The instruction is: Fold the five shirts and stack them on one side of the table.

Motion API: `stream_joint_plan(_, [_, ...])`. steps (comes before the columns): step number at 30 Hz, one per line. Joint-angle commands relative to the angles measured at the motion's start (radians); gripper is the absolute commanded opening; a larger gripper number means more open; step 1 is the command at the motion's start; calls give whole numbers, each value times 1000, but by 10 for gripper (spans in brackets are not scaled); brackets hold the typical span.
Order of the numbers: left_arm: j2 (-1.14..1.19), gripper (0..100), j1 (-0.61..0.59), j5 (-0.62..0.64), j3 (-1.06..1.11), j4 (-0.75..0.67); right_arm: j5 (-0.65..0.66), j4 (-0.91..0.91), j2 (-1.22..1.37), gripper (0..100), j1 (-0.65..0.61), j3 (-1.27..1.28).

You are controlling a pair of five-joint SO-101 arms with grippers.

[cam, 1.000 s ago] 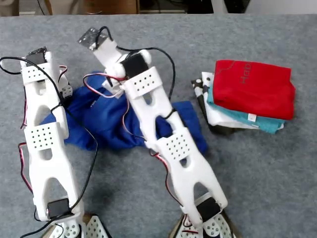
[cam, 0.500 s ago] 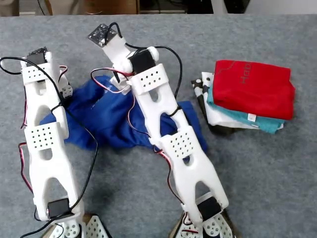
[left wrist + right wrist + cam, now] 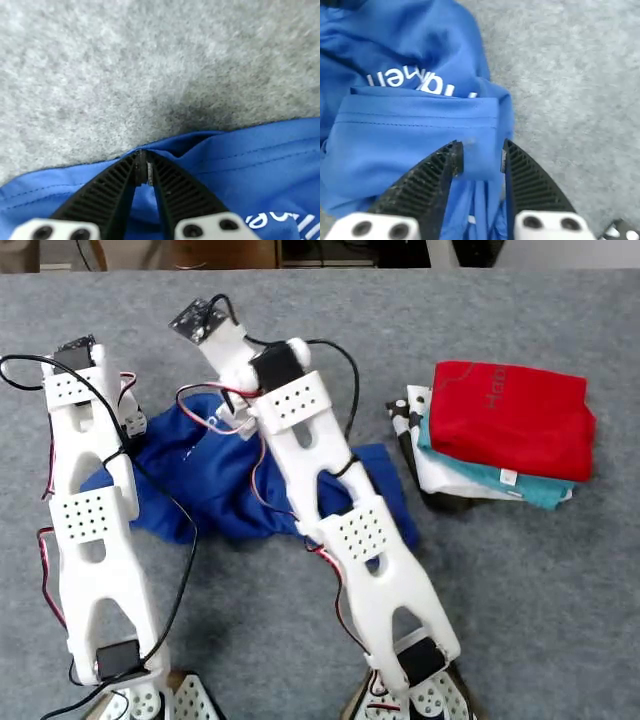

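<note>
Two grippers meet one crumpled blue shirt (image 3: pixel 200 475) lying between the arms. I see my left gripper (image 3: pixel 143 169) pinched tight on its hem, and my right gripper (image 3: pixel 479 152) narrowly parted, a fold just beneath its tips. The folded stack (image 3: pixel 505 435) lies well apart, on the grey table (image 3: pixel 520 600).

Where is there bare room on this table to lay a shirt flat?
Bare table: along the far edge and between the folded stack and the near edge. Crowded: mid-left, where left arm and right arm cover the blue shirt.
</note>
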Motion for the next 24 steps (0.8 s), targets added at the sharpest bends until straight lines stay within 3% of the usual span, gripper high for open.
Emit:
stream_joint_plan(1, [5,19,-54,-12,-11,11,11,-41,10,142,-13,1])
stream_joint_plan(11, [5,19,-52,-12,-11,11,12,-78,47,136,-15,2])
stream_joint_plan(17, [4,19,-52,-12,-11,11,132,-69,71,27,-13,2])
stream_joint_plan(24, [4,19,-52,-12,-11,11,147,15,12,2,-12,-58])
